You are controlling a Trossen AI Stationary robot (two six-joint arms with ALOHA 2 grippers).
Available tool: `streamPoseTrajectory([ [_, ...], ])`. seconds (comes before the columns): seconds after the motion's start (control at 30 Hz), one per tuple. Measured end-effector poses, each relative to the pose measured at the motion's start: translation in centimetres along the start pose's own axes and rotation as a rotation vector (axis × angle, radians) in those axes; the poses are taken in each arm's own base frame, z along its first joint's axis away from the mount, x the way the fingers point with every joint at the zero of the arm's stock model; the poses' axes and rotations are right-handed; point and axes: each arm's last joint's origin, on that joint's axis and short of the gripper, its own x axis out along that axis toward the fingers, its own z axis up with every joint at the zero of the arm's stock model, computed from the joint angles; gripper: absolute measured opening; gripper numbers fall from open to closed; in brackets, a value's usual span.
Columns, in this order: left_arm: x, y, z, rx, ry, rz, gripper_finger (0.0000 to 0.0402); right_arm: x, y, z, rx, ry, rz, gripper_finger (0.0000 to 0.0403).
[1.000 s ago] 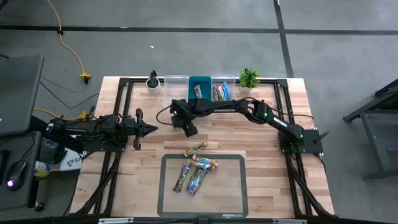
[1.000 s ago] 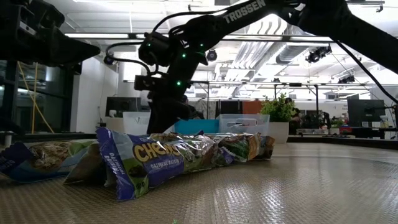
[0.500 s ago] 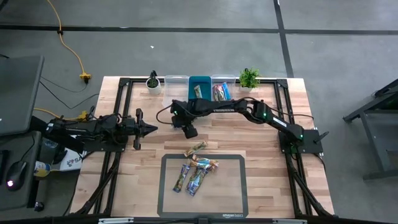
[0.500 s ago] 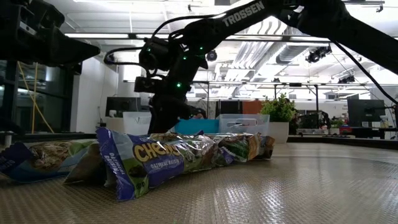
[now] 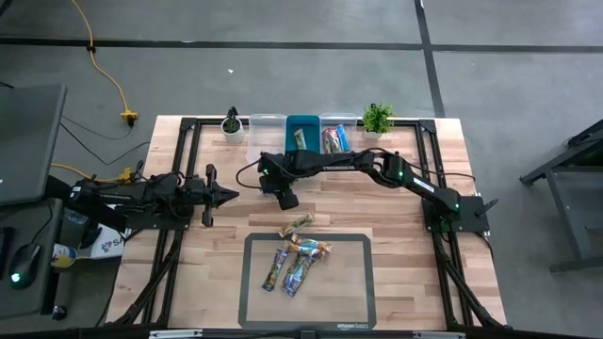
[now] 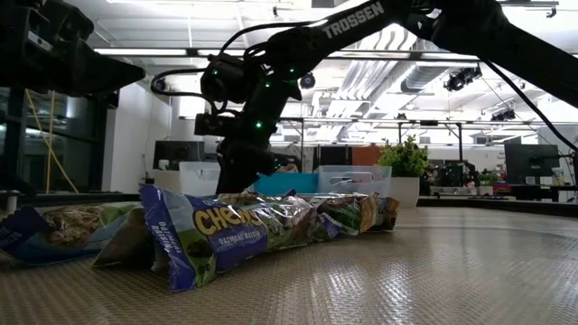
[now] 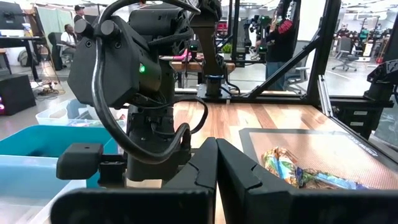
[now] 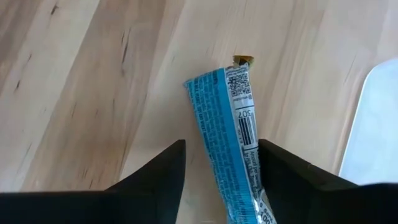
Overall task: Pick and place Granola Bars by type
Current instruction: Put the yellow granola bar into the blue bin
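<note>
Bare desk right of the mat; far edge blocked by bins and plants.

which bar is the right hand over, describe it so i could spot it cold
Start at the row of bins along the table's far edge, then follow the right arm out to its hand over the bare wood in front of them. Between its fingers lies a blue-wrapped bar with a white barcode panel. Unlike the other bars heaped on the dark mat, it is alone and not held.
</note>
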Motion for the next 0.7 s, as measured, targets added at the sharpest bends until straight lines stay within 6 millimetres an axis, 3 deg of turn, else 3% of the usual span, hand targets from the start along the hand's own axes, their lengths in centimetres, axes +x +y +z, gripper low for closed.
streamPoseTrajectory([
  [0.37,0.0,0.0,0.0,0.0,0.0,0.0,0.0001,0.3,1.4,0.4,-0.028,0.044,-0.041,0.0099],
  [0.7,0.0,0.0,0.0,0.0,0.0,0.001,0.0001,-0.2,2.1,1.3,-0.041,0.048,-0.073,0.006],
])
